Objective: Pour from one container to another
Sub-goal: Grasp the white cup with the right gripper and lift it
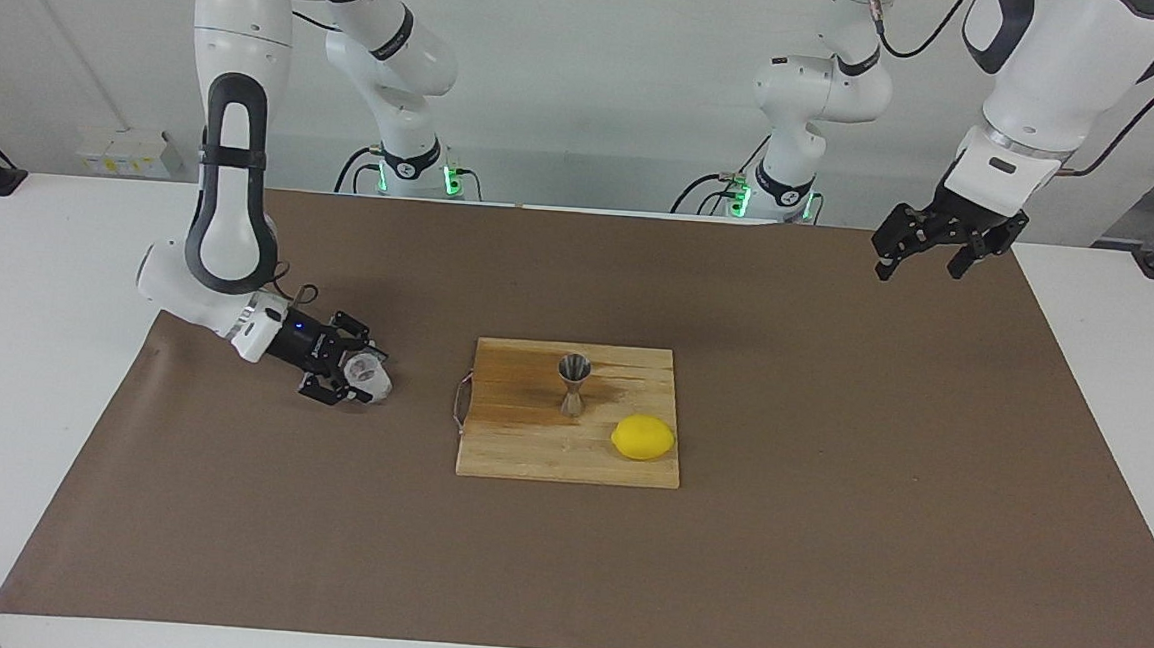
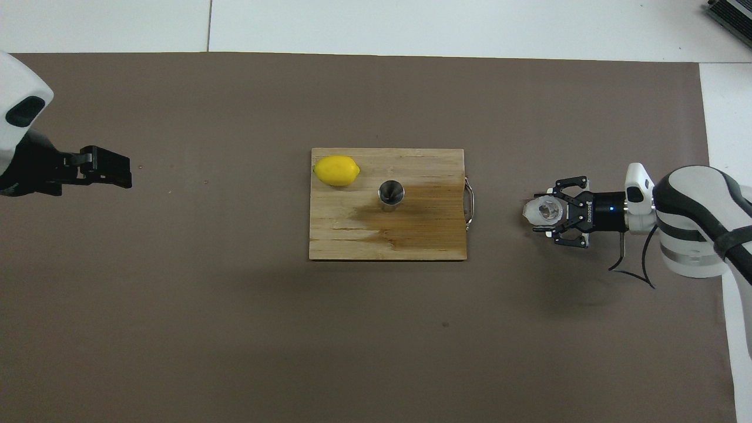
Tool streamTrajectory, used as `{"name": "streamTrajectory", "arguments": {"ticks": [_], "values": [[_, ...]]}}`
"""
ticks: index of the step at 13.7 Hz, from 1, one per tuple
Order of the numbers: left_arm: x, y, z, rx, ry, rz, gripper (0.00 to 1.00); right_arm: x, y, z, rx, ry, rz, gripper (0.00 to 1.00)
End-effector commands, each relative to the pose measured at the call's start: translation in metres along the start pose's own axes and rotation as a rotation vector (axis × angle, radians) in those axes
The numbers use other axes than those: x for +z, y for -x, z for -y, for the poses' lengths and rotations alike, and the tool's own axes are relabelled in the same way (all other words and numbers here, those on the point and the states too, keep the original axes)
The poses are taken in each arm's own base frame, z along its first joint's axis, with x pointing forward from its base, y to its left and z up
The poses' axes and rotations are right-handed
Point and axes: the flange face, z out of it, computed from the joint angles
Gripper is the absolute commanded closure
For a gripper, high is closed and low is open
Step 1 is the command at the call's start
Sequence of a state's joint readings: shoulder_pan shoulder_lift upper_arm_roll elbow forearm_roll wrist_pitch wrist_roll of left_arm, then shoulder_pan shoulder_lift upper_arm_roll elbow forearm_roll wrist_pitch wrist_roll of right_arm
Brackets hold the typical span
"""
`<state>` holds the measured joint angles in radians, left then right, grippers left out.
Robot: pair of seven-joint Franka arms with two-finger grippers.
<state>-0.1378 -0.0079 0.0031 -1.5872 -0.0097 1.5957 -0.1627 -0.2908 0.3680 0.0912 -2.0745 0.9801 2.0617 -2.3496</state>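
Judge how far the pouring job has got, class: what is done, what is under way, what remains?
Done: the right gripper has reached the glass cup, which stands on the brown mat. Under way: its fingers are closing around the cup. Left: lift, carry to the jigger on the cutting board, pour. The left gripper waits, open.

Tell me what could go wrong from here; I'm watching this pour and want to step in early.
1. The right gripper is closing sideways on the short faceted cup; the grip may slip when lifted.
2. The jigger stands on a narrow base on the board; a bump could topple it.
3. Its mouth is small, so liquid may spill. The left gripper waits, open, above the mat.
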Motion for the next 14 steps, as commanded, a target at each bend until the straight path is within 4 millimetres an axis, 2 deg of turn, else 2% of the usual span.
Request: {"name": "streamTrajectory", "arguments": {"ticks": [1, 3, 5, 7, 8, 10, 11, 14], "values": [[-0.001, 0.024, 0.023, 0.041, -0.019, 0.014, 0.00, 0.006, -0.005, -0.001, -0.024, 0.019, -0.006, 0.77], [0.001, 0.027, 0.033, 0.082, -0.019, 0.019, 0.00, 0.012, -0.011, -0.004, -0.029, 0.024, 0.012, 0.83], [-0.002, 0.023, 0.055, 0.103, -0.009, 0.014, 0.00, 0.013, -0.021, -0.011, -0.002, 0.027, 0.013, 0.86], [-0.007, 0.020, 0.057, 0.099, -0.003, -0.003, 0.00, 0.015, -0.034, -0.014, 0.021, 0.027, 0.013, 0.87], [-0.013, 0.018, 0.057, 0.099, -0.001, -0.009, 0.00, 0.021, -0.044, -0.015, 0.027, 0.016, 0.014, 0.88], [-0.018, 0.013, 0.055, 0.098, 0.014, 0.000, 0.00, 0.013, -0.061, -0.020, 0.055, 0.026, 0.020, 0.89], [-0.022, 0.012, 0.056, 0.095, 0.023, -0.001, 0.00, 0.015, -0.079, -0.021, 0.068, 0.023, 0.025, 0.89], [-0.012, 0.019, 0.053, 0.101, 0.027, 0.032, 0.00, 0.020, -0.122, -0.021, 0.129, 0.019, 0.027, 0.89]]}}
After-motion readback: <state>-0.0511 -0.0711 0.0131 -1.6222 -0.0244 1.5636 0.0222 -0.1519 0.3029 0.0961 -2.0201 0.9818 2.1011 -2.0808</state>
